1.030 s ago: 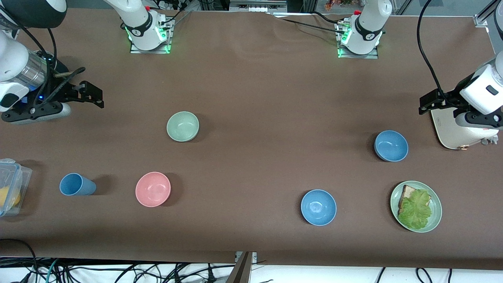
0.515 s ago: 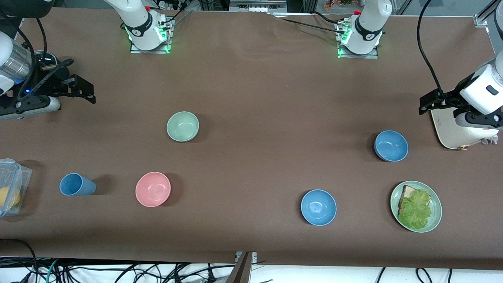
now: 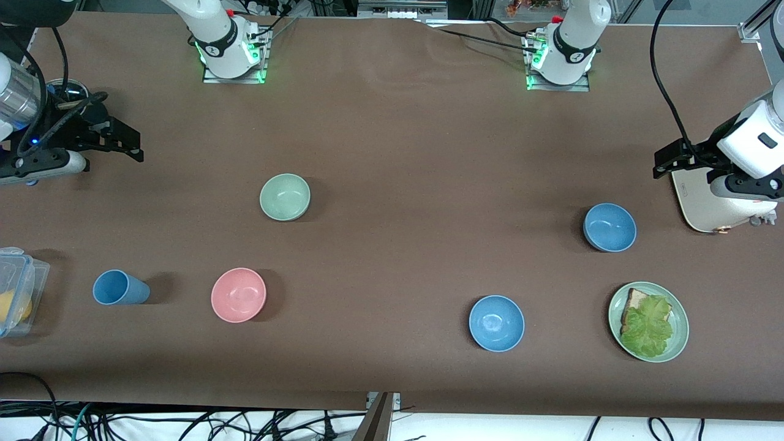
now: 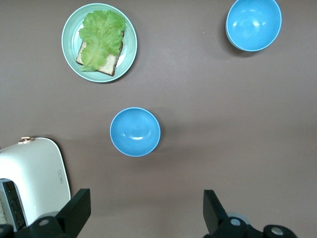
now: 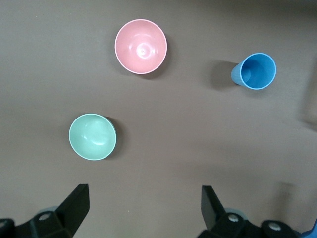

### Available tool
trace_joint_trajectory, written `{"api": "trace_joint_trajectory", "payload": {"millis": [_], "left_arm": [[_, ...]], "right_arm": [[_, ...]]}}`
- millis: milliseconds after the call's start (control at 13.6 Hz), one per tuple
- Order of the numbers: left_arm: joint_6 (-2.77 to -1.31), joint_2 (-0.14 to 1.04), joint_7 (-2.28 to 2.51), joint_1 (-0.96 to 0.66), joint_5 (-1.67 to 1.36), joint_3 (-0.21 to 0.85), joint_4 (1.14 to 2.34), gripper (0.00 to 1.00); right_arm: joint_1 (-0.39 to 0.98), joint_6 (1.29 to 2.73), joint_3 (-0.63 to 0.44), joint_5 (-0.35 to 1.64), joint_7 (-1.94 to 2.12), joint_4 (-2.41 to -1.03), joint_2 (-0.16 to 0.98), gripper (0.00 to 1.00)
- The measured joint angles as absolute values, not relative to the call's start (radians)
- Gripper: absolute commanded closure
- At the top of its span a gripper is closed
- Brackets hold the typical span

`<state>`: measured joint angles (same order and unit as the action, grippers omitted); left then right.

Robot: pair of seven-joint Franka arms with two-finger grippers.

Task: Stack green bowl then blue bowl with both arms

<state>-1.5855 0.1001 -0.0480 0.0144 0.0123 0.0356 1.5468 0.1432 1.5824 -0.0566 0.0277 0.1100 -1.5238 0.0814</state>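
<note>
The pale green bowl (image 3: 285,196) (image 5: 92,137) sits upright on the brown table, toward the right arm's end. The duller blue bowl (image 3: 609,228) (image 4: 134,132) stands beside the toaster at the left arm's end. A brighter blue twin bowl (image 3: 497,323) (image 4: 253,25) lies nearer the front camera. My right gripper (image 3: 131,142) (image 5: 144,204) hangs open and empty over the table at the right arm's end, well apart from the green bowl. My left gripper (image 3: 664,160) (image 4: 144,210) is open and empty over the toaster's edge, apart from the blue bowl.
A pink bowl (image 3: 238,294) and a blue cup (image 3: 119,288) stand nearer the front camera than the green bowl. A clear box (image 3: 15,291) sits at the right arm's end. A white toaster (image 3: 713,205) and a green plate (image 3: 678,343) with bread and lettuce are at the left arm's end.
My right gripper has drawn back toward the right arm's end of the table, away from the green bowl. The left arm and all bowls have not moved.
</note>
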Motion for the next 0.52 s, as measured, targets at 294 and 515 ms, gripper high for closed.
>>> {"api": "trace_joint_trajectory", "payload": {"millis": [294, 515], "left_arm": [[-1.586, 0.100, -0.048, 0.014, 0.012, 0.035, 1.547, 0.00], [-1.586, 0.100, -0.048, 0.014, 0.012, 0.035, 1.547, 0.00]], "right_arm": [[0.144, 1.551, -0.055, 0.028, 0.172, -1.524, 0.087, 0.00], [0.148, 1.542, -0.049, 0.028, 0.177, -1.524, 0.119, 0.00]]}}
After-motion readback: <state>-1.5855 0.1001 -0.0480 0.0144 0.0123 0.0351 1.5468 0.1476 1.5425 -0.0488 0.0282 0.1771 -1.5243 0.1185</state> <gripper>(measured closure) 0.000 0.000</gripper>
